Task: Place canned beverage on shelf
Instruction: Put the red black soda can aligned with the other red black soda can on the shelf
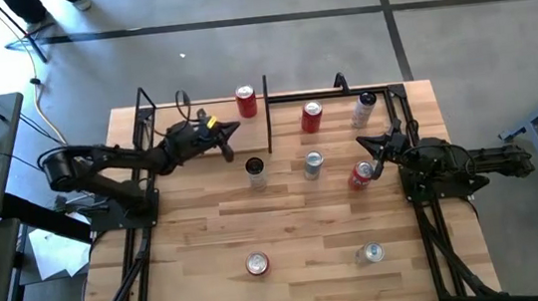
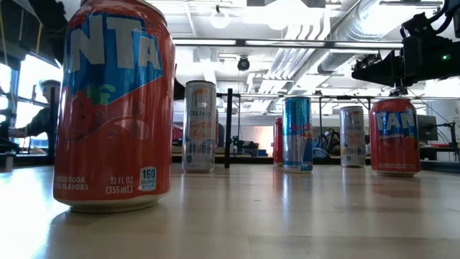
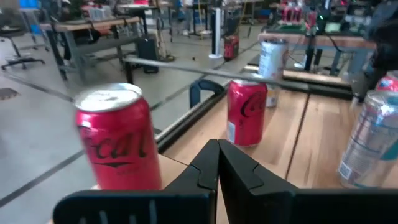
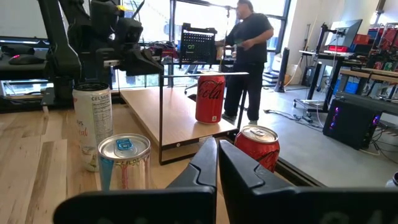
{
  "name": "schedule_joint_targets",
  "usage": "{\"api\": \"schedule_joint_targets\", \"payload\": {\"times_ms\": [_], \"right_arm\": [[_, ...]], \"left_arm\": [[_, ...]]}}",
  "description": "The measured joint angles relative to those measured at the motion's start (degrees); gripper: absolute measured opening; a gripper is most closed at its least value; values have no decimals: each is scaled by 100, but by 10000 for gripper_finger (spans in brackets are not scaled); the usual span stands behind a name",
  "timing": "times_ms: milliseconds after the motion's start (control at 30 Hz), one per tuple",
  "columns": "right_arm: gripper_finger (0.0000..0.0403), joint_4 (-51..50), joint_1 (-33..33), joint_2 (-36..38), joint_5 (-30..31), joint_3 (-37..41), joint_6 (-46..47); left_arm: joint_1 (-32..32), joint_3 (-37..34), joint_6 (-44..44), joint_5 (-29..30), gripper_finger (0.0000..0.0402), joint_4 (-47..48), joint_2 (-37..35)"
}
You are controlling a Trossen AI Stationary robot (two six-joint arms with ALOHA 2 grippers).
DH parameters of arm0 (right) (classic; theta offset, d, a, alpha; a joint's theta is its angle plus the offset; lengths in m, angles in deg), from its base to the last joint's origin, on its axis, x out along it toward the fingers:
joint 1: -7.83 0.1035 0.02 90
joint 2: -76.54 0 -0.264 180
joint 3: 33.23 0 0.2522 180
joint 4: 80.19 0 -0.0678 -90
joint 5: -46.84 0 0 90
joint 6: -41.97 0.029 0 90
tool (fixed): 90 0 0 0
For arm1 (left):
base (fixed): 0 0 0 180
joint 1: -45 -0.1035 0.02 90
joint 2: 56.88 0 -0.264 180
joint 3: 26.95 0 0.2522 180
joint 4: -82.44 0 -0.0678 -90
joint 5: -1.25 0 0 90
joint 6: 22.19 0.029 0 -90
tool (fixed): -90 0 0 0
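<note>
Cans on the table numbered eight when seen from above, with one shelf and my two grippers. I take twelve o'clock as the far edge of the table in the high view. Two cans were red with a cola script or similar, two more were red at the near side and by my right arm, and four were pale or silver.

The shelf stood at the far left of the table. One red cola can stood upright on its right end, next to the black upright. My left gripper had its fingers pressed together and held nothing. The cola can was just beside it, at about one o'clock.

My right gripper was also closed tight and empty, at the right side of the table. A red can stood just beside it at seven o'clock, and a white can at twelve.

Between my two grippers stood a second cola can, a pale can and a silver-blue can. A person stood beyond the table.
</note>
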Motion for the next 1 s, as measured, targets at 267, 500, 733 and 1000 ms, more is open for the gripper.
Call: {"api": "schedule_joint_targets", "payload": {"times_ms": [267, 500, 733, 1000], "right_arm": [[0, 209, -2, -2, -100, 2, -2], [0, 1195, -2, -4, -145, 2, -742], [0, 1928, -184, -697, -332, -206, -817], [5, 1398, -1339, -2832, -481, -1331, 53]], "left_arm": [[-174, -324, 102, -443, 0, 44, -567], [-395, -823, 73, -738, 0, -498, -701], [-646, -813, 349, -1246, 0, -673, -748], [-1131, -812, 537, -1885, 0, -680, -748]]}}
